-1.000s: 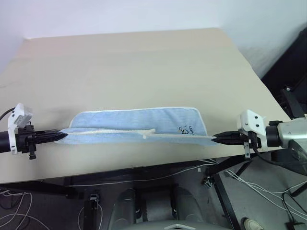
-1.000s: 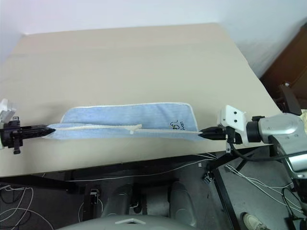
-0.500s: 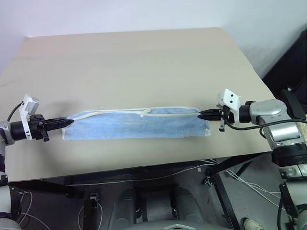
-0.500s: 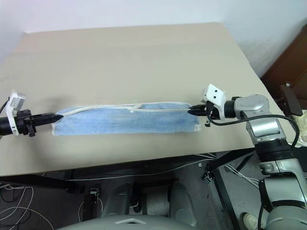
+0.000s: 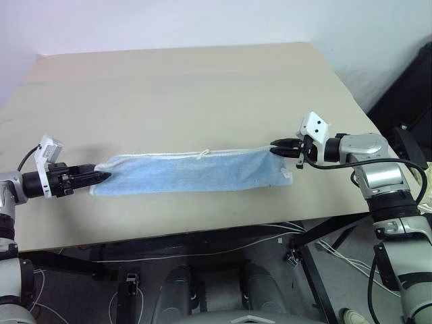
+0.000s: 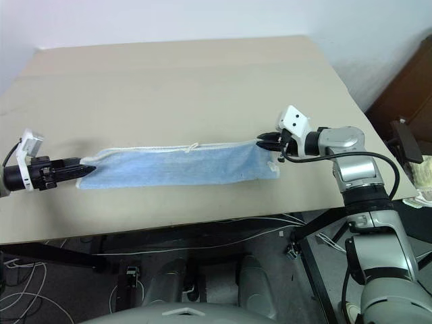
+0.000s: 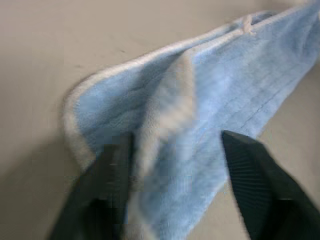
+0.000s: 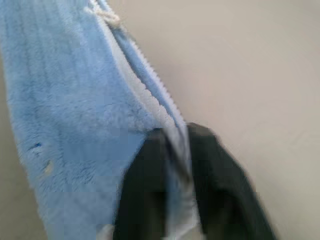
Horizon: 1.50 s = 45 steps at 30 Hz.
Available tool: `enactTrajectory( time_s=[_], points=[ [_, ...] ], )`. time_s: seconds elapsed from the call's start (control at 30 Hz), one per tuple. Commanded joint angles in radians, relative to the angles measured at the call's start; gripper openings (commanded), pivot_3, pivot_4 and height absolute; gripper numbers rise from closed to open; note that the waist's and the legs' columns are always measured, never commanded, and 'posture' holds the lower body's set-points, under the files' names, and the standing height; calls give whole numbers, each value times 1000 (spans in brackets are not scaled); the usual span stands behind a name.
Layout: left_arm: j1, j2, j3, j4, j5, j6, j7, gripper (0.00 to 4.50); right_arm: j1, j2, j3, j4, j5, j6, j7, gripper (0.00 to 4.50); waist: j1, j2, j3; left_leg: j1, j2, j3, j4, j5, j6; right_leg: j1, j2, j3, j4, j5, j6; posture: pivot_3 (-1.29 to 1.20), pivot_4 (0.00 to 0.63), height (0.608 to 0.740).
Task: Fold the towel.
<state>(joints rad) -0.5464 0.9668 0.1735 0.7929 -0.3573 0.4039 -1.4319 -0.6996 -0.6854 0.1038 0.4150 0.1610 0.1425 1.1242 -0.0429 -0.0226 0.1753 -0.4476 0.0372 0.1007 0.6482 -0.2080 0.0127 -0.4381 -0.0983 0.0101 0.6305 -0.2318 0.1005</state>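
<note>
The light-blue towel (image 5: 192, 172) lies on the tan table (image 5: 202, 81) as a long narrow strip folded lengthwise, its whitish hems together along the far side. My left gripper (image 5: 102, 177) is at the strip's left end. Its fingers (image 7: 107, 185) stand wide open, with the towel corner (image 7: 195, 100) lying loose between them. My right gripper (image 5: 273, 148) is at the right end, and its fingers (image 8: 145, 190) are slightly apart with the hem (image 8: 172, 127) running between them. A small cord loop (image 5: 202, 154) sticks out mid-hem.
The table's near edge (image 5: 202, 233) runs just below the towel. The right edge (image 5: 368, 118) is close behind my right arm. Cables (image 5: 223, 253) and frame bars hang under the table. Dark furniture (image 5: 412, 88) stands off to the right.
Both grippers carried the near hem across to the far hem, folding the towel in half. They held it shut before. Now the left fingers are spread wide and the right ones have parted a little.
</note>
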Motion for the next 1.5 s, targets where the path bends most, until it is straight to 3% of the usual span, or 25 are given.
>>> enactTrajectory(
  time_s=[0.03, 0.1, 0.2, 0.47, 0.7, 0.77, 0.9, 1.13, 1.27, 1.5],
  points=[
    [-22, 3, 28, 2, 6, -47, 24, 4005, -38, 9, -34, 3, 11, -18, -8, 1935, -1, 0, 0, 0, 0, 0, 0, 0, 0, 0, 0, 0, 0, 0, 0, 0, 150, 740],
    [-25, 1, 29, 15, 10, -65, 41, 4500, -43, 15, -29, 14, 5, -27, -12, 2636, -1, 0, 0, 0, 0, 0, -1, 0, 0, -1, 0, 1, 0, 0, 0, 0, 150, 740],
    [-27, -4, 34, 32, 18, -102, 77, 4500, -56, 26, -28, 45, -11, -51, -39, 3599, -1, 0, 0, 0, 0, 0, -1, 0, 0, -1, 0, 1, 0, 0, 0, 0, 150, 740],
    [-23, -15, 107, -14, -5, -190, 179, 4500, -36, -24, -111, -73, 107, 249, -25, 3599, 0, 0, 0, -1, 1, 0, -1, -1, -1, -2, -1, 1, 0, 0, 0, 0, 150, 740],
    [95, -121, 196, -513, -223, 63, 262, 4500, 111, 1, -280, -313, 282, 593, -183, 3599, 4, 0, -1, -2, 0, -1, -3, -2, -3, -2, -5, 1, -2, 0, -1, 0, 150, 740],
    [133, -166, 175, -635, -257, 120, 304, 4500, 153, 7, -294, -365, 294, 646, -231, 3599, 3, 0, -1, 0, 0, 0, -5, -2, -3, 0, -6, 2, -3, 0, -1, 0, 150, 740],
    [149, -258, 132, -806, -333, 223, 379, 4500, 182, 40, -373, -432, 377, 757, -318, 4491, -1, 0, -1, 1, 0, 0, -4, -2, -2, 0, -4, 3, -2, 0, -1, 0, 150, 740],
    [175, -394, 12, -945, -313, 223, 490, 4500, 243, 88, -558, -514, 548, 1112, -498, 4491, 5, 0, -1, 4, 0, 0, -3, -1, 0, 5, -1, 3, -3, 0, -1, 0, 150, 740],
    [189, -452, -78, -956, -262, 203, 531, 4500, 276, 121, -736, -554, 666, 1367, -557, 4491, 8, 0, -1, 4, -1, 0, -2, 0, 1, 5, 0, 3, -4, 0, -1, 0, 150, 740],
    [167, -561, -179, -890, -177, 146, 603, 4500, 391, 207, -832, -591, 851, 1472, -672, 4491, 10, 0, -1, 5, -1, -3, -2, -1, 2, 10, 1, 0, -10, 0, -1, 0, 150, 740]
  ],
)
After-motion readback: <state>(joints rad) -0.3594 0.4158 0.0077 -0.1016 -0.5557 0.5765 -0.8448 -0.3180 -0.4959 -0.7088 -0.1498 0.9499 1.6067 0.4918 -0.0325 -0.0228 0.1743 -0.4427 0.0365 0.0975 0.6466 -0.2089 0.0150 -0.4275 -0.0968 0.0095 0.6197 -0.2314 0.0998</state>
